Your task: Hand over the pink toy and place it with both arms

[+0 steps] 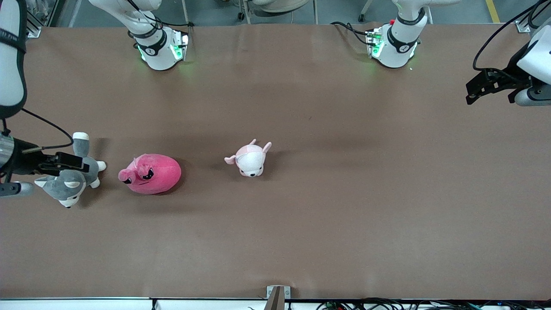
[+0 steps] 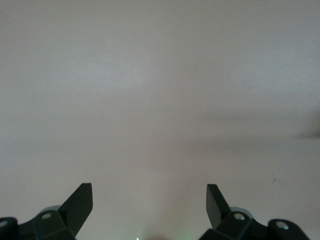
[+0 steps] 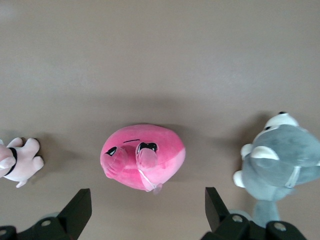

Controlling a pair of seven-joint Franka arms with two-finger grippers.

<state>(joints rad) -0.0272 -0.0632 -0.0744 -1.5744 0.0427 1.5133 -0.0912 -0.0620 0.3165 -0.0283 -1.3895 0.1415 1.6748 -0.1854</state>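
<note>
Front view: pink toy point(image 1: 150, 174) lies on the counter point(image 1: 344, 193) toward the right arm's end, between grey husky plush point(image 1: 71, 181) and pale piglet plush point(image 1: 250, 159). Right tool point(image 1: 64, 161), spread wide, hovers over the husky, within reach of the toy. Left tool point(image 1: 475, 90), wide, waits over bare counter. No legible writing.

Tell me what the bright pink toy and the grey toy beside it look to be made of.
The bright pink toy: looks like soft stuffed plush, matte, rounded, with stitched-looking eyes. The grey toy: also apparently plush, matte grey with white paws. Both grippers, left and right, are open.
</note>
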